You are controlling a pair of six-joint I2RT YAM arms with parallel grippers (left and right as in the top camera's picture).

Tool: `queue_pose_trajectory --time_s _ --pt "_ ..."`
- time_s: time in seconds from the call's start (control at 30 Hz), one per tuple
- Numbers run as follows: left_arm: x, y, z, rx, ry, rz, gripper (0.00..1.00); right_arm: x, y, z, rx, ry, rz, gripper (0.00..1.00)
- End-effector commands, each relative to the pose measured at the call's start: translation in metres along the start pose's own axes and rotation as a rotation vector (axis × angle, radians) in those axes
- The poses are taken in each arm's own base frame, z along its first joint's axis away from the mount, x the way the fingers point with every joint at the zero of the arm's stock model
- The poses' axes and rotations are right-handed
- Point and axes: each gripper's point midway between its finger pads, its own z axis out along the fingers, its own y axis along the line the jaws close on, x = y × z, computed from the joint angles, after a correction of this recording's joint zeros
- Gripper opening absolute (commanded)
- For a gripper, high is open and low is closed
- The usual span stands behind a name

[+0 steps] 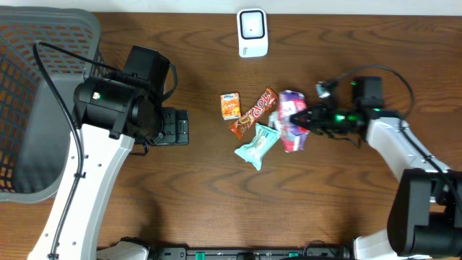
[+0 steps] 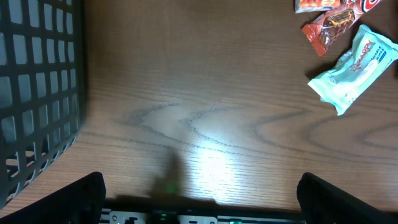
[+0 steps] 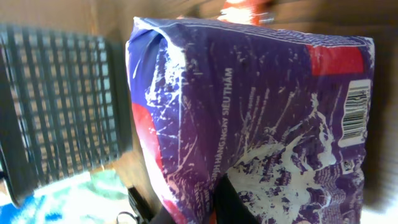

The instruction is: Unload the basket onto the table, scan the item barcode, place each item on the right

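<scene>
Right wrist alone shows packet barcode, apparently blurred.

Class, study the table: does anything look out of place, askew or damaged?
Nothing spilled or damaged. At mid-table the mint packet and brown bar lie askew in a jumble; the purple packet in the right gripper looks crinkled.

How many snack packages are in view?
4: an orange box, a brown bar beside it, a teal pack below, a purple packet held by the right gripper. Others may hide underneath.
</scene>
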Motion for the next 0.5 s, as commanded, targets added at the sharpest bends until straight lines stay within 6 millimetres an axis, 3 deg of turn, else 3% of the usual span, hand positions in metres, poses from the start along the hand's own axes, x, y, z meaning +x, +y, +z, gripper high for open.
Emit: queue_pose_trajectory --time_s 0.0,0.03,0.1,0.2,0.27,0.3,0.4,0.47 --pt "0.0 0.002 0.002 -0.009 0.007 -0.005 0.98 -0.009 -0.019 -0.026 -0.008 -0.052 0.064 0.29" --pt "0.0 0.002 0.002 -0.009 0.007 -0.005 0.98 -0.012 -0.024 -0.032 0.001 -0.068 0.079 0.38" --pt "0.0 0.002 0.002 -0.009 0.007 -0.005 0.98 -0.017 -0.031 -0.044 0.022 -0.093 0.099 0.47" --pt "0.0 0.002 0.002 -0.009 0.007 -0.005 0.98 -0.024 -0.046 -0.059 0.137 -0.111 0.13 0.48" --pt "0.0 0.002 0.002 -0.009 0.007 -0.005 0.98 -0.027 -0.058 -0.07 0.272 -0.109 0.134 0.49" --pt "0.0 0.002 0.002 -0.009 0.007 -0.005 0.98 -0.03 -0.067 -0.086 0.41 -0.104 0.14 0.51" --pt "0.0 0.002 0.002 -0.009 0.007 -0.005 0.98 -0.033 -0.072 -0.115 0.592 -0.1 0.163 0.54" --pt "0.0 0.002 0.002 -0.009 0.007 -0.005 0.98 -0.036 -0.064 -0.127 0.632 -0.093 0.155 0.54"
